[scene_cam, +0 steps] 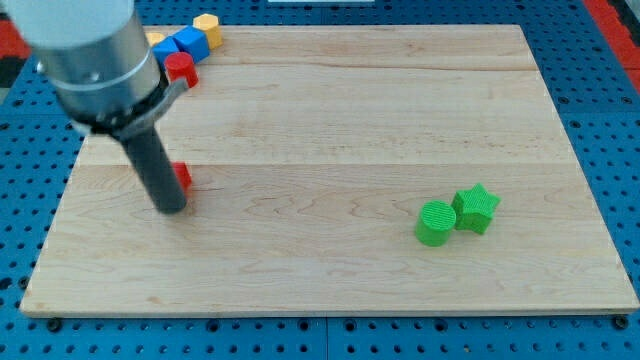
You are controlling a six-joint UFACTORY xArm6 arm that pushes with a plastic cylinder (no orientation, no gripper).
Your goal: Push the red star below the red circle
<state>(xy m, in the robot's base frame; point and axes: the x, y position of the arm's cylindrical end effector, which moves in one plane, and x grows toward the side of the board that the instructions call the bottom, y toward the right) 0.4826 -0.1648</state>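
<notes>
Nearest the view's bottom is the bare edge of the wooden worktop [330,290], which sits on a blue board with holes [610,120].

A little farther up, on the view's right, a green circle [435,222] and a green star [477,209] sit side by side and touch. The star is on the right.

On the view's left, my tip [171,207] rests on the wood. The dark rod rises from it toward the top left and ends in a big grey part of the arm. There is no gripper here, only the rod, so nothing is held.

The red star [181,177] is right behind the rod, just up and to the right of my tip. Only a small red bit of it shows, and the rod hides the rest. It looks like it is touching the rod.

Farthest away, at the top left corner, is a small group of blocks. The red circle [180,69] is the lowest one. Above it is a blue block [189,43], with a yellow block [207,25] on its right. Another yellow block [156,40] peeks out beside the arm. The red star is well below the red circle.
</notes>
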